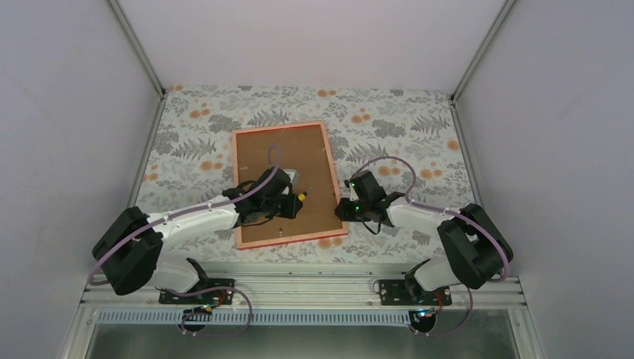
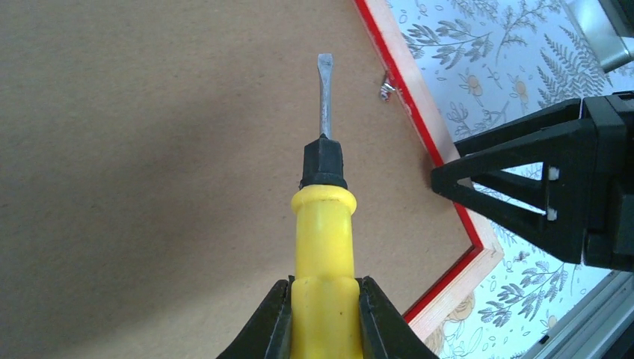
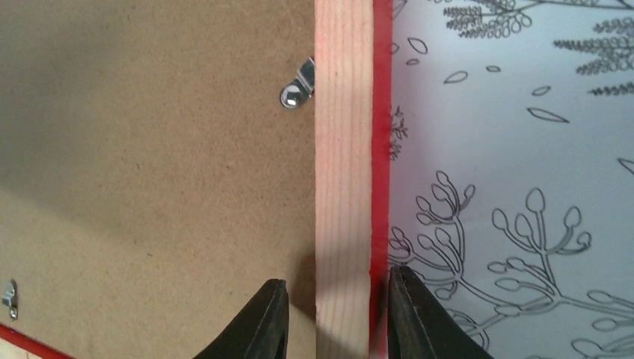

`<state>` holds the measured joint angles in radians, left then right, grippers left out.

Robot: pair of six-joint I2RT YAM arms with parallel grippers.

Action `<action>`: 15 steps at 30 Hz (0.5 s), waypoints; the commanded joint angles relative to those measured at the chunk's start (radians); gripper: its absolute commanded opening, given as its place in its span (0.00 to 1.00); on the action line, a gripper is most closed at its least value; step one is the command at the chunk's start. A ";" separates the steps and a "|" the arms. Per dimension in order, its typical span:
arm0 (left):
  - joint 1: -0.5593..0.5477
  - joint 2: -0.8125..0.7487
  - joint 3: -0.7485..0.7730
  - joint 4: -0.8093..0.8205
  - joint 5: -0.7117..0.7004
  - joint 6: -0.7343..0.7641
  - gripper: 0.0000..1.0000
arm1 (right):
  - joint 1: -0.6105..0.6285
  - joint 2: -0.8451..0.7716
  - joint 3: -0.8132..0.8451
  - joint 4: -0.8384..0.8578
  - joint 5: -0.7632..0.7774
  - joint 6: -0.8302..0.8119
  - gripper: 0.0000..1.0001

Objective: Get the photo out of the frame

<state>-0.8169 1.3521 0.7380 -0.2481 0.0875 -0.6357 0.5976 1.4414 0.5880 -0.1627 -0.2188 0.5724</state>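
The frame (image 1: 334, 179) lies face down on the table, its brown fibreboard backing (image 1: 280, 149) up. The photo is hidden under that backing. My left gripper (image 1: 290, 202) hovers over the backing's lower right part, shut on a yellow-handled screwdriver (image 2: 323, 247). The screwdriver's flat blade (image 2: 324, 90) points toward a metal clip (image 2: 387, 90) at the right rail. My right gripper (image 3: 338, 299) straddles that wooden rail (image 3: 344, 149). It is open: the outer finger (image 3: 411, 321) sits against the red edge, and the inner finger (image 3: 265, 321) stands clear over the backing.
A floral cloth (image 1: 396, 127) covers the table. White walls close in on three sides. A turned clip (image 3: 297, 88) sits by the rail ahead of my right gripper, and another clip (image 3: 9, 298) near the bottom rail. The metal mounting rail (image 1: 299, 288) runs along the near edge.
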 commanded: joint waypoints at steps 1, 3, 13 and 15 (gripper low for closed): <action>-0.030 0.039 0.049 0.044 0.016 0.020 0.02 | 0.013 -0.028 -0.005 -0.071 0.060 0.006 0.27; -0.046 0.058 0.061 0.051 0.020 0.023 0.02 | 0.013 -0.036 0.002 -0.073 0.093 0.000 0.28; -0.101 0.172 0.123 0.076 0.038 0.037 0.02 | 0.013 0.014 0.037 -0.043 0.084 -0.036 0.29; -0.104 0.188 0.130 0.078 0.040 0.039 0.02 | 0.013 0.020 0.042 -0.039 0.085 -0.040 0.29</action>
<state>-0.9104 1.5150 0.8318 -0.2001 0.1127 -0.6144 0.6022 1.4395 0.6071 -0.2119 -0.1513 0.5545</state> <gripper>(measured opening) 0.173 0.294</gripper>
